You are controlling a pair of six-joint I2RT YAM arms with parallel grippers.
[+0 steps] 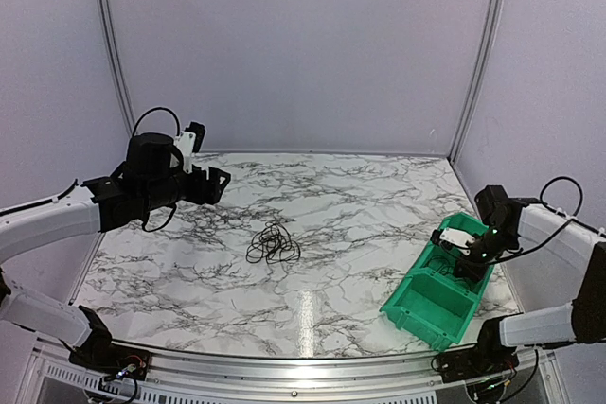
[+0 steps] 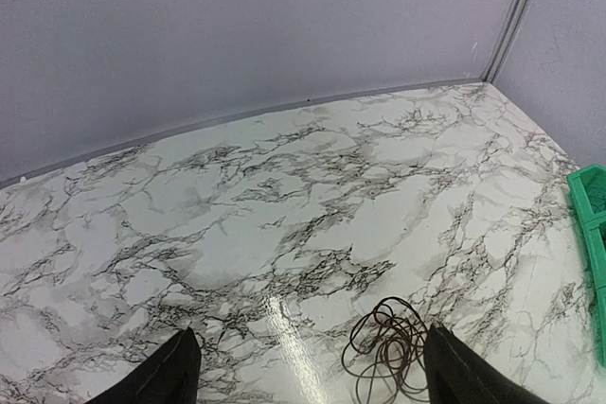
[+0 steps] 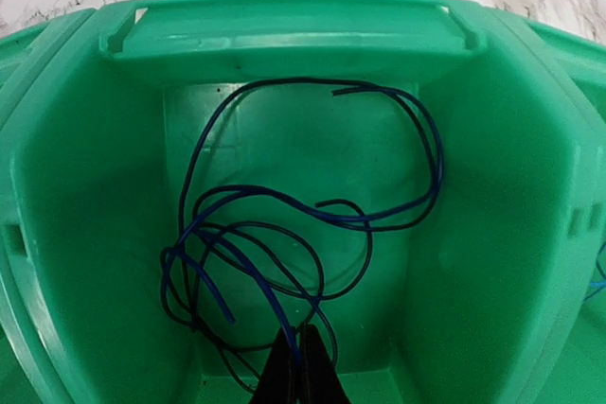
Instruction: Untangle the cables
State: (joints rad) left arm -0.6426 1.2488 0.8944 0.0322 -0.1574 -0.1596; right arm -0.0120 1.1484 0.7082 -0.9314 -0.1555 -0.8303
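Note:
A small loopy tangle of thin dark cables (image 1: 273,245) lies on the marble table (image 1: 360,205) near its middle. My left gripper (image 1: 216,184) hovers to the tangle's upper left, open and empty. In the left wrist view the tangle (image 2: 388,347) sits just inside the right finger (image 2: 464,376), well below the open gripper (image 2: 312,377). More blue and black cables (image 3: 337,218) lie looped in the green bin (image 3: 492,186). My right gripper (image 3: 303,355) is down in that bin (image 1: 417,305), shut with a blue cable pinched between its fingertips.
The green bin has three compartments and stands at the table's front right corner. Grey walls close off the table's back and sides. Marble surface surrounds the tangle on all sides.

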